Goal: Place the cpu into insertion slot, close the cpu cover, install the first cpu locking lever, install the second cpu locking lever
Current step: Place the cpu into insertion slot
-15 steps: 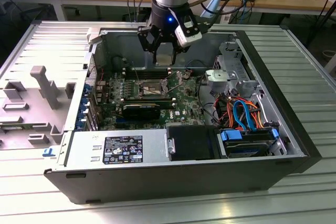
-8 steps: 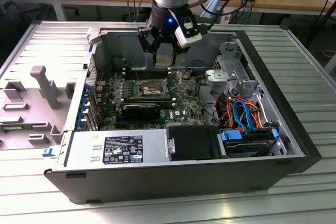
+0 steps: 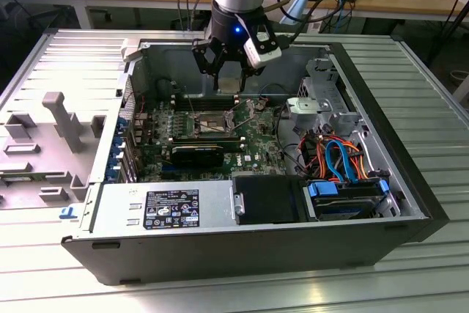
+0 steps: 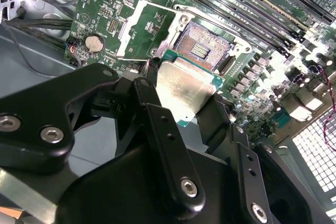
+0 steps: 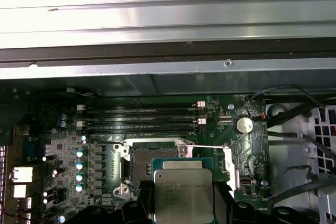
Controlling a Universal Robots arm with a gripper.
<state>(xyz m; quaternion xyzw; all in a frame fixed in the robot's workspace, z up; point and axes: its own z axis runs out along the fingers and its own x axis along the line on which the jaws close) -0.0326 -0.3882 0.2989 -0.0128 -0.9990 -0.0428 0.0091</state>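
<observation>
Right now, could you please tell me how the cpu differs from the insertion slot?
The cpu shows a dull silver top; the insertion slot has a dark centre. The cpu is held off the board in the gripper; the insertion slot sits on the board, uncovered and empty. Both are square.

cpu [image 4: 185, 85] edges behind hand [image 4: 182, 98]

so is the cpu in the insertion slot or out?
Out. The claw holds the cpu clear of the insertion slot, whose bare dark centre shows in the second wrist view.
</observation>
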